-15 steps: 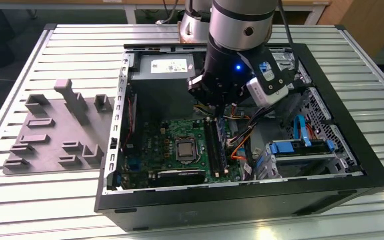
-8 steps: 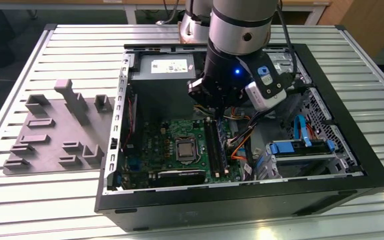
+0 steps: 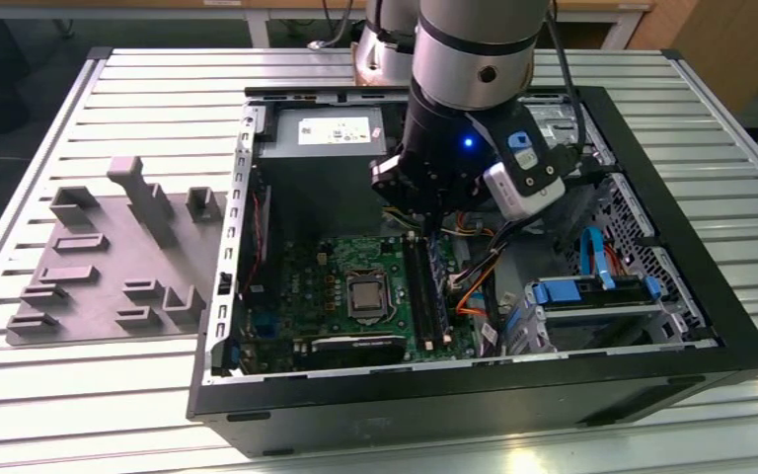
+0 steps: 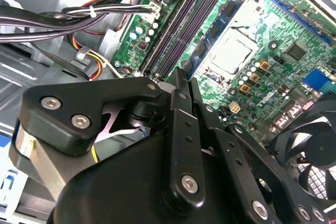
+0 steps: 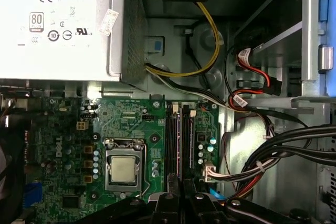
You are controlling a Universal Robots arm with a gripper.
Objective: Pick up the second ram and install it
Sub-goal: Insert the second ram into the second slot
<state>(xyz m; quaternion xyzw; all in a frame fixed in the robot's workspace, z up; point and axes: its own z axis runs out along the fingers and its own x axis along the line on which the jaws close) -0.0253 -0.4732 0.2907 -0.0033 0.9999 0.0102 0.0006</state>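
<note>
In the exterior view my gripper [image 3: 414,229] reaches down into the open computer case, over the far end of the black memory slots [image 3: 418,286]. In the second wrist view the gripper [image 4: 185,75] has its two black fingers [image 4: 181,95] closed on the second ram. The second ram [image 4: 218,27], a bluish-green stick with black chips, is held on edge above the slots. Its top edge is right at my fingertips. The first wrist view shows the gripper [image 5: 181,196] directly over the slots [image 5: 171,145].
The case wall [image 3: 228,247] and black front rim [image 3: 485,395] surround the motherboard. Bundled cables [image 5: 273,150] and orange wires [image 3: 474,286] run beside the slots. The power supply [image 3: 327,128] sits at the back. A grey moulded tray [image 3: 115,257] lies on the slatted table at the exterior view's left.
</note>
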